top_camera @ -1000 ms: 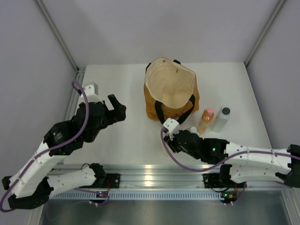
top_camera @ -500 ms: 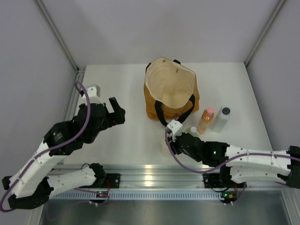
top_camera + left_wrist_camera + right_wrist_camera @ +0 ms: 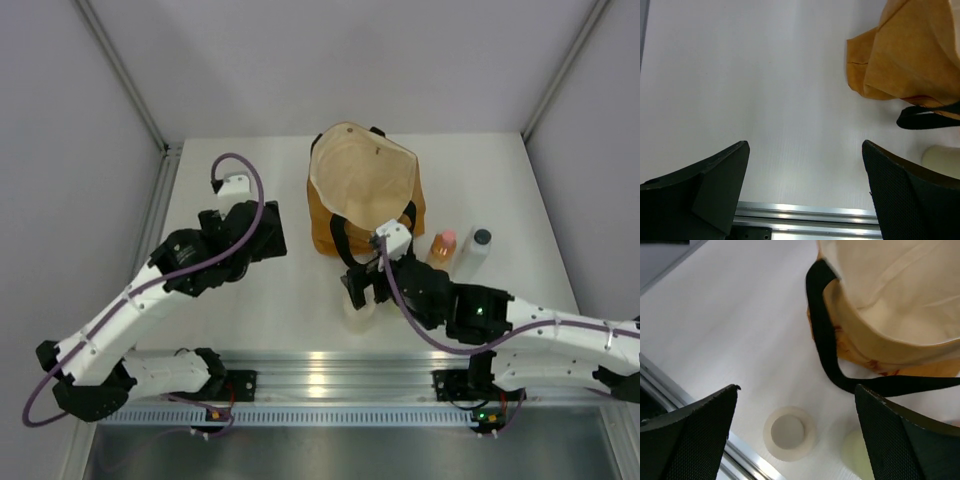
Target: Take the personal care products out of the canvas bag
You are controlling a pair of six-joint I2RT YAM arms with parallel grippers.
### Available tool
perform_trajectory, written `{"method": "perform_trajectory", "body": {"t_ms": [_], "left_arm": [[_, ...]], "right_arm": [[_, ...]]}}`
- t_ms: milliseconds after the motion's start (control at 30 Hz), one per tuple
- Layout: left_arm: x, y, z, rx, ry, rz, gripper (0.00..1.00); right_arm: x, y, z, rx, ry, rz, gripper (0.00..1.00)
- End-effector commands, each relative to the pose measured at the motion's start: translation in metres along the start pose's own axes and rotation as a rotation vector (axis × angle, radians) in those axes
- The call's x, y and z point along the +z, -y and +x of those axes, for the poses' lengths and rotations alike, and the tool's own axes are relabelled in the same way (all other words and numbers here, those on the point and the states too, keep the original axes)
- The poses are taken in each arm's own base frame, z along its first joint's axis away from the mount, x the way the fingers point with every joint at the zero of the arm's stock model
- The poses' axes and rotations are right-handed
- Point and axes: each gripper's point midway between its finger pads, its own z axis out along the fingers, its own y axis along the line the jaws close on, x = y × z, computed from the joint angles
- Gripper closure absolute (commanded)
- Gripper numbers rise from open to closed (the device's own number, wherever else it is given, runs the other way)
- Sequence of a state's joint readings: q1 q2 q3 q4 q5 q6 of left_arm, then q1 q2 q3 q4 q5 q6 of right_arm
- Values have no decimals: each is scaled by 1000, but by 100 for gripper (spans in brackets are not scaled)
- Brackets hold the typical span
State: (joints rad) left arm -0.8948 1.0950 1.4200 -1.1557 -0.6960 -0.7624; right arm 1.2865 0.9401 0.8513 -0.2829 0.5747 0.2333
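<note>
r fingers (image 3: pixel 900 435) released jar (image 3: pixel 789 432), bag handle (image 3: pixel 822 335) beside

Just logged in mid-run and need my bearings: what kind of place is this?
Most likely a lab test cell, not a home: grey wall panels, a plain white table, and an aluminium rail along its near edge.

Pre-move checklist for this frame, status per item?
1. Right hand open, nothing held: ok.
2. Cream jar on the table below it, apart from the hand: ok.
3. Pale-green bottle beside the jar, outside the canvas bag: ok.
4. Orange bottle and whitish bottle on the table right of the bag: ok.
5. Bag emptied: cannot tell; only lining shows from above.
6. Left hand open, empty, apart from the bag: ok.
</note>
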Motion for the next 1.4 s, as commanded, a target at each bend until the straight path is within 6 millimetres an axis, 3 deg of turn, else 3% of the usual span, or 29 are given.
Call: {"method": "perform_trajectory", "body": {"t_ms": [0, 33, 67, 100, 133, 200, 267, 300, 533, 733, 933, 1200, 1367], "left_arm": [[7, -21, -24, -58, 21, -89, 2], [9, -27, -31, -80, 19, -102, 2], [13, -37, -34, -78, 7, -124, 2], [19, -59, -42, -135, -1, -171, 2], [17, -68, -50, -128, 8, -178, 2], [15, -96, -66, -169, 42, -238, 2], [2, -109, -77, -163, 60, -262, 2], [-4, -114, -79, -166, 72, -278, 2], [-49, -140, -67, -214, 153, -299, 2], [-59, -150, -33, -184, 102, -301, 2], [-52, -149, -6, -144, 40, -276, 2], [-48, -151, -16, -153, 87, -298, 2], [-50, -153, -18, -162, 109, -303, 2]], "right_arm": [[-32, 46, -74, 145, 112, 205, 2], [-39, 72, -70, 175, 76, 289, 1], [-45, 84, -74, 201, 74, 326, 1], [-55, 98, -85, 247, 90, 358, 0], [-68, 123, -83, 269, 81, 422, 1], [-89, 144, -89, 297, 86, 480, 0], [-115, 168, -80, 283, 43, 575, 1], [-126, 173, -85, 294, 51, 595, 1], [-206, 200, -56, 360, 9, 713, 1], [-254, 213, -33, 314, -5, 729, 1], [-272, 221, -34, 277, 32, 736, 0], [-237, 219, -36, 176, -58, 778, 1], [-231, 223, -36, 161, -74, 823, 1]]}}
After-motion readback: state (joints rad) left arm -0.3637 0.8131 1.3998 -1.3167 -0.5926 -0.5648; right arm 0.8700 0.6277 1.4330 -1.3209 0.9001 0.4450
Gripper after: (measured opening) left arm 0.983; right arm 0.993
